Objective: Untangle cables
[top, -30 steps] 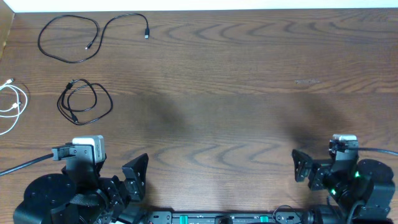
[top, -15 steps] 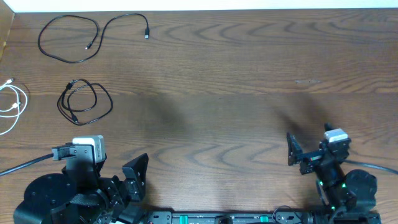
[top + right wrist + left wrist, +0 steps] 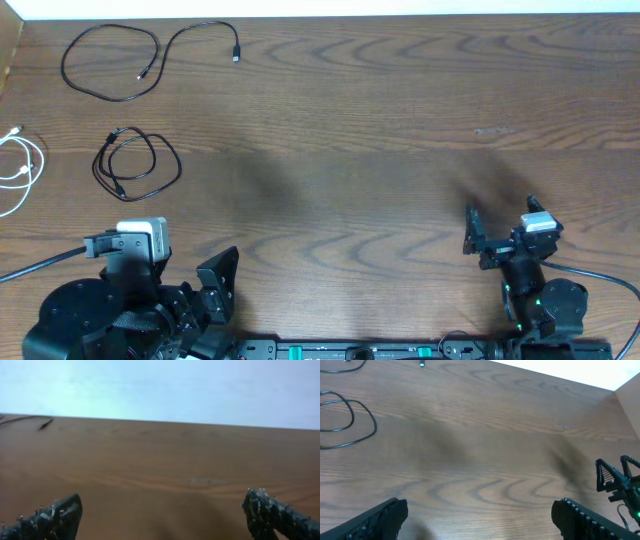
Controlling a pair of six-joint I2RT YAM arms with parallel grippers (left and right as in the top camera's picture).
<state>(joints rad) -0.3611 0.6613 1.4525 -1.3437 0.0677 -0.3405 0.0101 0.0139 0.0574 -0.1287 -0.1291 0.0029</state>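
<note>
Three cables lie apart at the table's far left. One black cable [image 3: 157,48] forms a wide loop with a long tail at the back. A second black cable [image 3: 178,168] is coiled tighter in front of it and also shows in the left wrist view [image 3: 374,425]. A white cable [image 3: 38,160] curls at the left edge. My left gripper [image 3: 160,258] sits open at the near left, with only bare wood between its fingers [image 3: 385,515]. My right gripper [image 3: 505,240] is open at the near right, far from the cables, holding nothing [image 3: 165,515].
The wooden table [image 3: 360,130] stretches between the cables and the right arm. A thicker black wire [image 3: 40,264] runs off the camera on the left gripper. A pale wall [image 3: 160,385] rises behind the table's far edge.
The right arm has turned, with its gripper shifted slightly left and away from the front edge. The left arm and the cables have not moved.
</note>
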